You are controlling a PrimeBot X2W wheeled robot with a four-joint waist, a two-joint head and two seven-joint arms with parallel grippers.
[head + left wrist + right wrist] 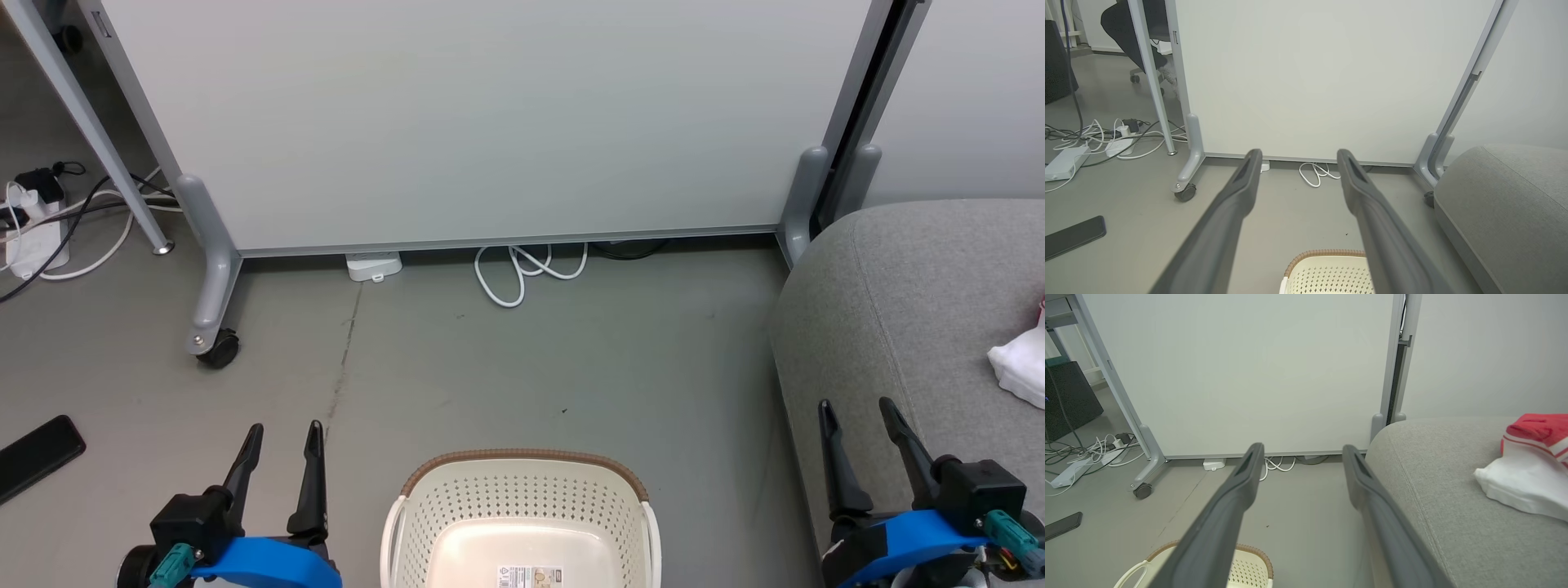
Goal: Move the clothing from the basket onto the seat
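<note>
Left gripper [284,427]: low at the lower left of the head view, blue-cased wrist at the bottom edge, two long dark fingers pointing forward. Fingers stood apart, nothing between them (left wrist view agreed [1298,153]).

Right gripper [855,403]: mirrored pose at the lower right, fingers raised over the near edge of the sofa. Fingers likewise spread and holding nothing; the right wrist view [1303,447] showed bare floor through the gap.

Between the two arms, on the floor: cream-white perforated plastic laundry basket [522,457] with a woven brown rim and white side handles. Its smooth inner floor was bare apart from a small printed sticker [531,576]; print too small to read.

Right of the basket: large light grey fabric-upholstered sofa [898,310], rounded corner, visible seam. The soft bright red garment with white stripes and a large white part [1531,473] lay bunched on the sofa's seat, well apart from the basket.

On the grey floor at far left: flat black slab [37,457], screen-like. Further back: coiled white cable [522,273], then a pale grey wheeled partition panel [490,122]. No readable writing on it.
</note>
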